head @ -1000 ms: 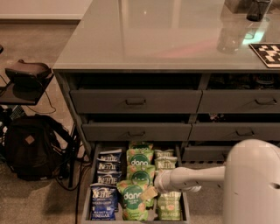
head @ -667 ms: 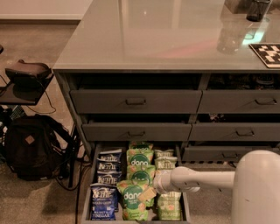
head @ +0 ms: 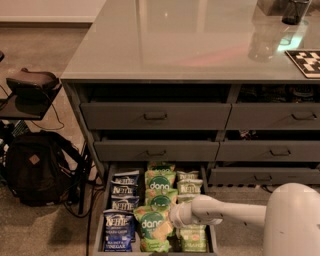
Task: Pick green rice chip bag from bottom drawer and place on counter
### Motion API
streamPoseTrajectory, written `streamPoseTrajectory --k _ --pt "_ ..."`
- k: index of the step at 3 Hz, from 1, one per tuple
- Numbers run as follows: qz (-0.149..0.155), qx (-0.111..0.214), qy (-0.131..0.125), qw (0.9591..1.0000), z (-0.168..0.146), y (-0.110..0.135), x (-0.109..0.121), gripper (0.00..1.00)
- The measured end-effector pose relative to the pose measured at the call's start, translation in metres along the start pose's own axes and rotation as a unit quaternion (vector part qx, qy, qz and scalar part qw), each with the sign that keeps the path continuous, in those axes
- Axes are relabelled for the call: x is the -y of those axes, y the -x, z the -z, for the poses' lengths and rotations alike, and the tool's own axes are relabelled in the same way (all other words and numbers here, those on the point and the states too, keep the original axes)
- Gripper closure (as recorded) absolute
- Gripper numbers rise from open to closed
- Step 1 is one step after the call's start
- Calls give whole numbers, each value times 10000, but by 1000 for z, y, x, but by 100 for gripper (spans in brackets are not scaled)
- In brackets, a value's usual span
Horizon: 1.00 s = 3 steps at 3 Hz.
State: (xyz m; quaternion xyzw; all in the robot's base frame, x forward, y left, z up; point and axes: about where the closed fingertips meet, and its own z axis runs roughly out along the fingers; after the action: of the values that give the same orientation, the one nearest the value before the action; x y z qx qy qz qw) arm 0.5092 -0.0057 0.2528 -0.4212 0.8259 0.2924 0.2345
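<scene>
your gripper (head: 164, 229) is down in the bottom drawer (head: 99, 226), at the end of the white arm (head: 225, 214) that reaches in from the lower right. it sits over the right-hand lower part of the front green rice chip bag (head: 148, 224), touching or just above it. you cannot tell from this view whether it is clenched or released, or whether it has hold of the bag.

that bag lies at the front of the middle row, face up, its dark circle and white lettering showing. three more bags of the same kind (head: 160, 184) lie behind it in the same row, overlapping one another toward the back of the drawer. the left row holds blue kettle bags (head: 119, 231); the right row holds paler green bags (head: 190, 186), partly hidden by the arm.

the drawer is pulled out toward you, low on the left side of the cabinet. above it the two upper drawer fronts (head: 155, 116) stand a little open.

the counter (head: 175, 40) spreads across the top, glossy and reflective. on its far right you have a black-and-white patterned board (head: 306, 61) and a dark cup (head: 295, 11), both well apart from the drawer.

on the floor to the left, a dark backpack (head: 35, 167) sits beside the cabinet, with cables trailing near it.
</scene>
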Motion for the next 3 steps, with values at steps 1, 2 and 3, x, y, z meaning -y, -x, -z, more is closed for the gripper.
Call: streamPoseTrajectory --k 1,2,3 --pt "-27 -32 2 10000 -16 -3 3 0" --pt "-26 -74 -78 9999 -26 -5 9 0" --pt "-27 -141 -194 9997 -36 -7 16 0"
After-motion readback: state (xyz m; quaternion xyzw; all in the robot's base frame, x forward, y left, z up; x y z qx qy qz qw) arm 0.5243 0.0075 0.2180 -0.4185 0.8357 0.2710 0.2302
